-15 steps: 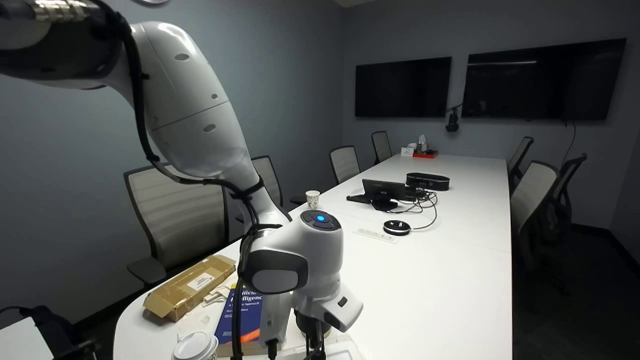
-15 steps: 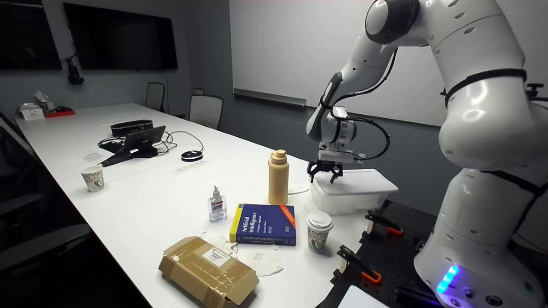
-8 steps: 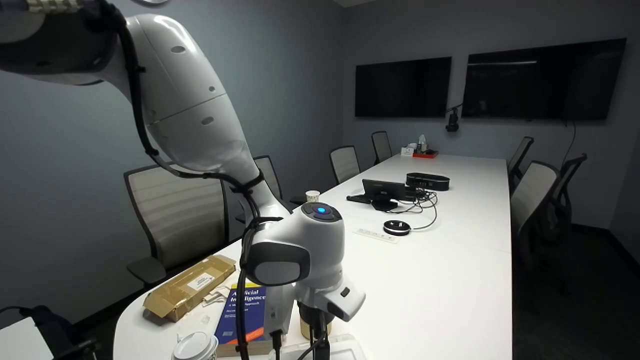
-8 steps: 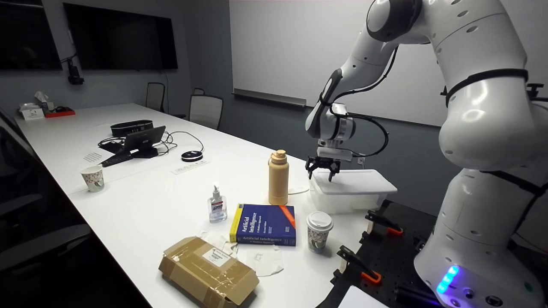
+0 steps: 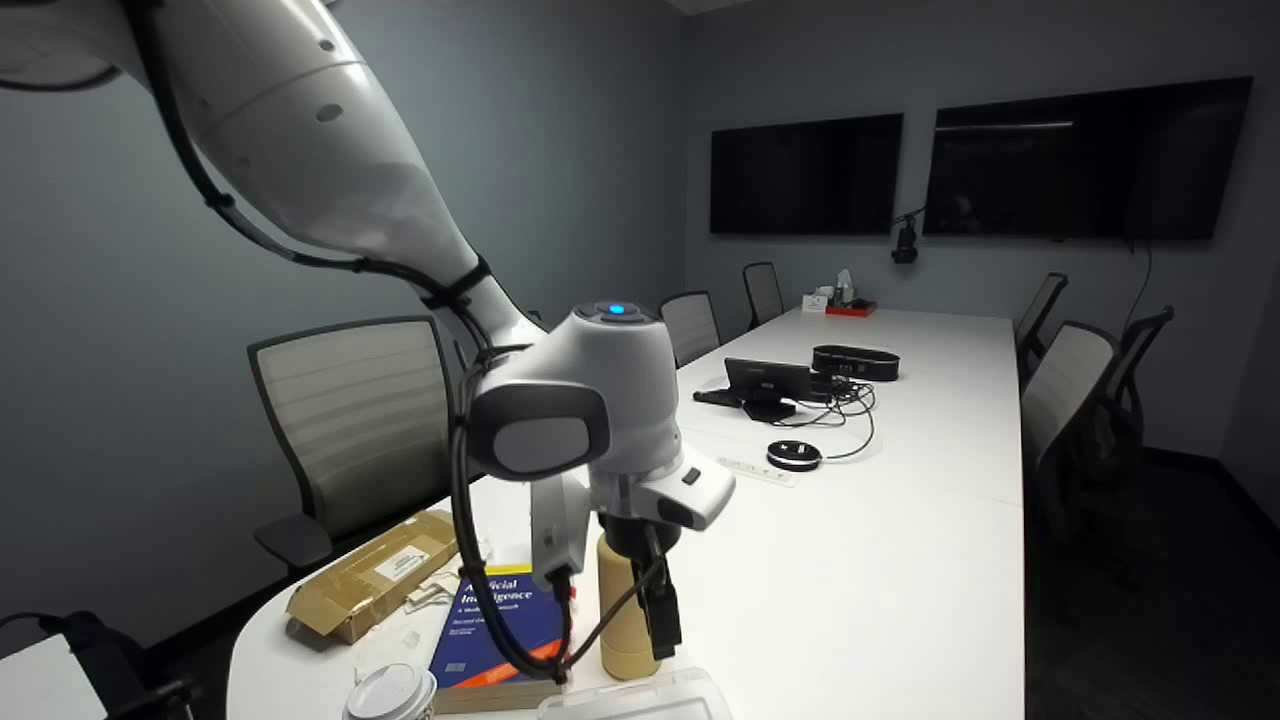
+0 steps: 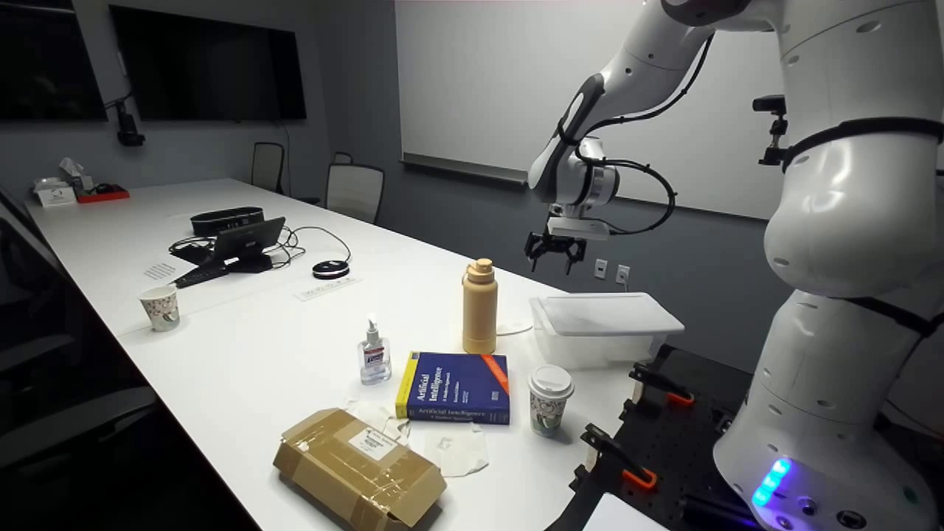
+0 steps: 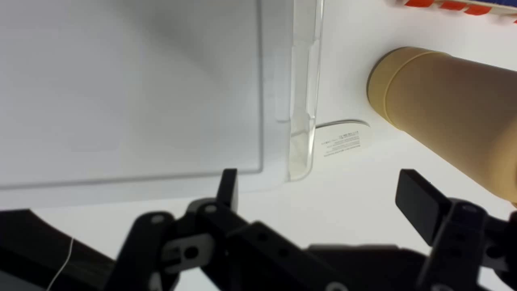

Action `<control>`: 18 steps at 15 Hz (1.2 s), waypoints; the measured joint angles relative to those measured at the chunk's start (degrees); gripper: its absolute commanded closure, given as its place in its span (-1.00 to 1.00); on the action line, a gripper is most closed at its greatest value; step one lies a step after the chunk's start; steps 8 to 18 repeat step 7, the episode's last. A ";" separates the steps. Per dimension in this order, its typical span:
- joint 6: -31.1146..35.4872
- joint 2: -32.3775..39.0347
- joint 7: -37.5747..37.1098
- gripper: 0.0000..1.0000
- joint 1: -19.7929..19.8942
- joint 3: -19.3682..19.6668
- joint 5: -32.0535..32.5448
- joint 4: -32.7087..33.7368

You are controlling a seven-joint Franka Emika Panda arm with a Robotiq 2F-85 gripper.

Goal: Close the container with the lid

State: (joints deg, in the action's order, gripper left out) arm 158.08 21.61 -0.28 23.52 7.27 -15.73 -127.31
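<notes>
A clear plastic container (image 6: 594, 352) stands on the table with a white lid (image 6: 608, 313) on top. In the wrist view the lid (image 7: 141, 101) fills the upper left, and the container's clear rim (image 7: 301, 81) shows along its right side. Whether the lid is pressed down all round I cannot tell. My gripper (image 6: 550, 267) is open and empty, raised above the lid's corner and apart from it. In the wrist view its fingers (image 7: 319, 182) are spread wide. A tall tan bottle (image 6: 479, 317) with its cap on stands upright beside the container; it also shows in the wrist view (image 7: 448, 105).
A blue book (image 6: 461, 387), a lidded paper cup (image 6: 549, 402), a sanitizer bottle (image 6: 375, 358) and a cardboard box (image 6: 360, 468) stand near the container. A flat white piece (image 7: 343, 139) lies between bottle and container. Black clamps (image 6: 664, 383) edge the robot's mount.
My gripper has risen from close over the lid's corner to well above it, staying open. The container, lid and bottle have not visibly moved.
</notes>
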 measured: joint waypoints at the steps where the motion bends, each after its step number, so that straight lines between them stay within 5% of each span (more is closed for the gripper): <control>1: -0.28 -2.83 -0.41 -1.00 -1.54 1.58 1.70 -1.40; 7: -6.20 -15.95 -8.48 -1.00 -7.90 8.03 15.72 -6.47; 18: -6.20 -15.95 -8.48 -1.00 -7.90 8.03 15.72 -6.47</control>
